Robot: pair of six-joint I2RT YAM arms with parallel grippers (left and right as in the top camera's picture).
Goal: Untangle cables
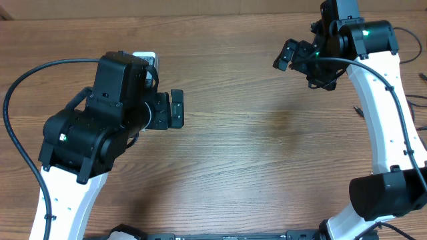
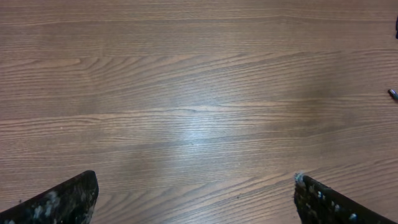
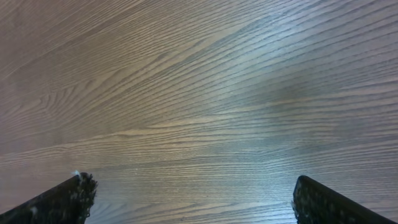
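Only bits of the cables show. Thin black cords [image 1: 409, 100] run off the table's right edge behind my right arm, and a small dark end [image 1: 358, 110] lies just left of that arm. A small dark tip [image 2: 393, 94] shows at the right edge of the left wrist view. My left gripper [image 1: 175, 109] is open and empty over bare wood at the left-middle, also in its wrist view [image 2: 196, 199]. My right gripper [image 1: 293, 61] is open and empty at the far right, with only wood between its fingers [image 3: 189, 199]. Both are apart from the cords.
The wooden table [image 1: 267, 153] fills all views. A small white object [image 1: 144, 56] sits behind my left arm at the back. Thick black arm cables loop at the left [image 1: 13, 100] and along my right arm [image 1: 393, 93].
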